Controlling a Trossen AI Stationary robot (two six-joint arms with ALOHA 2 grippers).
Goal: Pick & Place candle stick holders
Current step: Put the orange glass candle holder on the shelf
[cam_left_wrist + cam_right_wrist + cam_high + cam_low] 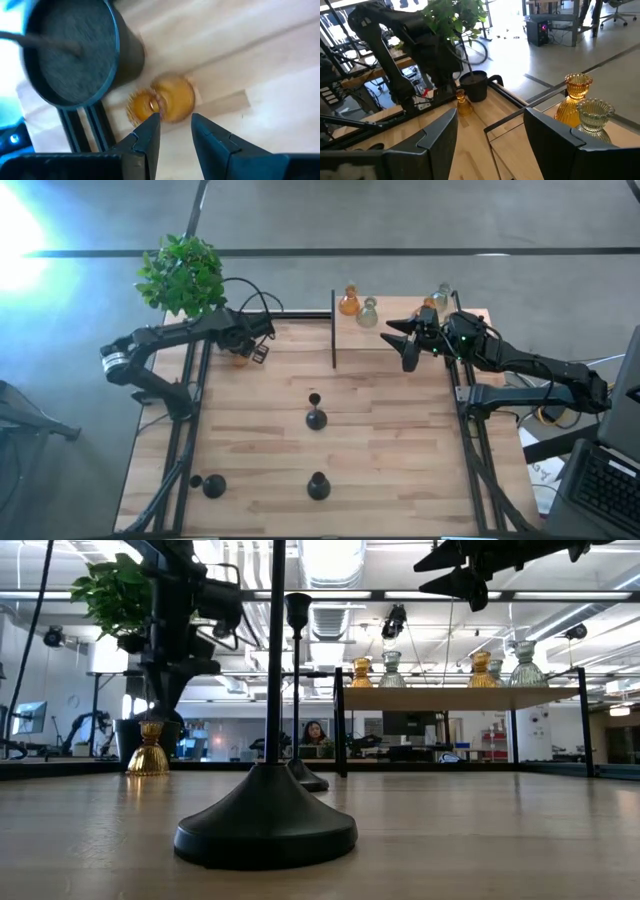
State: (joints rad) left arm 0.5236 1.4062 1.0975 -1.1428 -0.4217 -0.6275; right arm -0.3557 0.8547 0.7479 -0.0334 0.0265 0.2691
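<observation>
An amber glass candle stick holder (pixel 162 102) stands on its base on the wood table beside the plant's black pot (pixel 70 50), at the far left (pixel 238 358). My left gripper (pixel 175 120) hovers just above it, pointing steeply down, fingers open. My right gripper (pixel 400 340) hangs open and level in the air, at the far right by the raised shelf (pixel 460 697). On that shelf stand two amber holders (pixel 349 302) (pixel 428 308) and two clear ones (pixel 368 312) (pixel 441 295). Three black holders (pixel 316 412) (pixel 318 485) (pixel 212 485) stand on the table.
The green plant (pixel 185 275) rises at the far left corner, close to my left arm. A black upright (pixel 333 330) marks the shelf's left end. The table's right part is bare wood. A person sits in the room behind the table (pixel 314 732).
</observation>
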